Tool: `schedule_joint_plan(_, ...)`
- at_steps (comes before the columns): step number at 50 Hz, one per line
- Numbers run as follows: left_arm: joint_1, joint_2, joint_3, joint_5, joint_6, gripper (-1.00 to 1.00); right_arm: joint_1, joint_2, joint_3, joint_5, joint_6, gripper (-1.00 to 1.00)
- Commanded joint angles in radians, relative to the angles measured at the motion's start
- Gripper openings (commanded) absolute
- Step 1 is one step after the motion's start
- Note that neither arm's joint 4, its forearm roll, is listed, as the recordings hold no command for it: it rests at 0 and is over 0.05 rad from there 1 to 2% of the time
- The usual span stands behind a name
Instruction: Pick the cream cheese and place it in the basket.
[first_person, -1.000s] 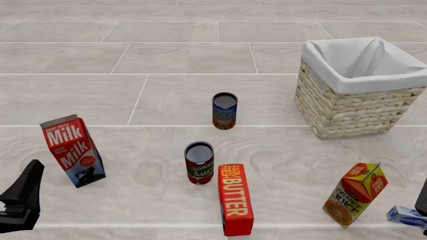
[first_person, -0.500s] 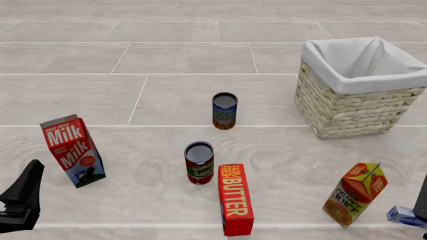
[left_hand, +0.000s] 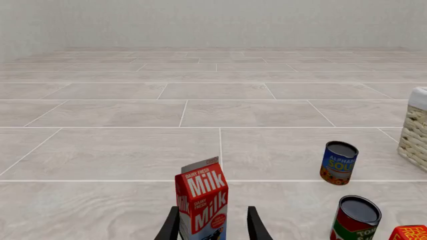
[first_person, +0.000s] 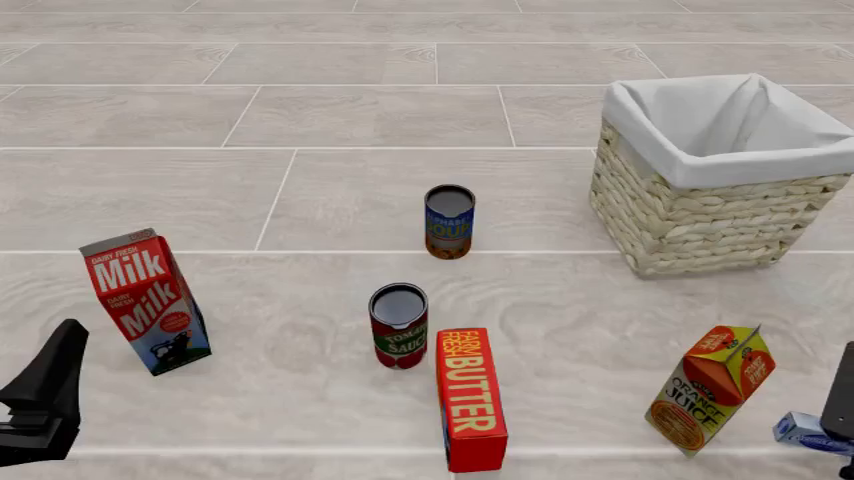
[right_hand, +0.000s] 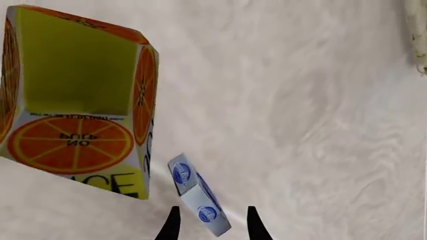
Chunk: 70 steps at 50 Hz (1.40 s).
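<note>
Both fingers (right_hand: 252, 222) apparently flank cream cheese (right_hand: 199, 200)

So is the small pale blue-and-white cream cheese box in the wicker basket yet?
No. The cream cheese lies on the table beside the orange juice carton.

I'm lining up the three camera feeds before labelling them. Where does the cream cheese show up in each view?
Front view: the cream cheese sits at the bottom right corner, partly hidden by the right arm, just right of the orange juice carton.
Right wrist view: the box lies low in the picture, its near end between the open fingertips, beside the orange juice carton.
Left wrist view: not in it.
Shared landmark: the orange juice carton.
</note>
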Motion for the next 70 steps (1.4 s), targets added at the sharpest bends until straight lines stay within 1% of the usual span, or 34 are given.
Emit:
schedule_joint_plan(1, 0.000, 0.000, 0.000, 0.000, 0.000, 1.00, 0.011, 0.052, 0.018, -0.048, 0.004, 1.00)
schedule_joint_plan(2, 0.000, 0.000, 0.000, 0.000, 0.000, 1.00, 0.037, 0.055, 0.014, -0.042, 0.032, 1.00)
schedule_joint_plan(8, 0.000, 0.000, 0.000, 0.000, 0.000, 1.00, 0.030, 0.087, 0.018, -0.075, 0.018, 1.00)
schedule_joint_plan(13, 0.000, 0.000, 0.000, 0.000, 0.000, 1.00, 0.047, 0.104, 0.011, -0.084, 0.037, 1.00)
schedule_joint_plan(23, 0.000, 0.000, 0.000, 0.000, 0.000, 1.00, 0.044, 0.125, 0.026, -0.118, 0.027, 1.00)
schedule_joint_plan(26, 0.000, 0.000, 0.000, 0.000, 0.000, 1.00, 0.041, 0.118, 0.031, -0.125, 0.012, 1.00)
schedule_joint_plan(27, 0.000, 0.000, 0.000, 0.000, 0.000, 1.00, 0.048, 0.108, 0.035, -0.129, 0.008, -1.00)
schedule_joint_plan(29, 0.000, 0.000, 0.000, 0.000, 0.000, 1.00, 0.051, 0.095, 0.032, -0.114, 0.009, -1.00)
schedule_joint_plan(38, 0.000, 0.000, 0.000, 0.000, 0.000, 1.00, 0.051, 0.062, 0.036, -0.104, 0.006, -1.00)
schedule_joint_plan(39, 0.000, 0.000, 0.000, 0.000, 0.000, 1.00, 0.052, 0.048, 0.040, -0.095, 0.003, -1.00)
schedule_joint_plan(41, 0.000, 0.000, 0.000, 0.000, 0.000, 1.00, 0.065, 0.022, 0.028, -0.072, 0.024, -1.00)
schedule_joint_plan(43, 0.000, 0.000, 0.000, 0.000, 0.000, 1.00, 0.056, 0.005, 0.026, -0.058, 0.012, -1.00)
schedule_joint_plan(45, 0.000, 0.000, 0.000, 0.000, 0.000, 1.00, 0.054, -0.008, 0.022, -0.045, 0.014, -1.00)
schedule_joint_plan(46, 0.000, 0.000, 0.000, 0.000, 0.000, 1.00, 0.054, -0.027, 0.009, -0.024, 0.025, -1.00)
schedule_joint_plan(48, 0.000, 0.000, 0.000, 0.000, 0.000, 1.00, 0.052, -0.037, 0.008, -0.013, 0.022, -1.00)
schedule_joint_plan(57, 0.000, 0.000, 0.000, 0.000, 0.000, 1.00, 0.045, -0.110, -0.009, 0.051, 0.040, -1.00)
schedule_joint_plan(59, 0.000, 0.000, 0.000, 0.000, 0.000, 1.00, 0.049, -0.131, -0.015, 0.071, 0.054, -1.00)
schedule_joint_plan(67, 0.000, 0.000, 0.000, 0.000, 0.000, 1.00, 0.050, -0.194, -0.023, 0.130, 0.066, -1.00)
schedule_joint_plan(68, 0.000, 0.000, 0.000, 0.000, 0.000, 1.00, 0.054, -0.201, -0.027, 0.136, 0.073, -1.00)
schedule_joint_plan(70, 0.000, 0.000, 0.000, 0.000, 0.000, 1.00, 0.080, -0.228, -0.041, 0.165, 0.111, -1.00)
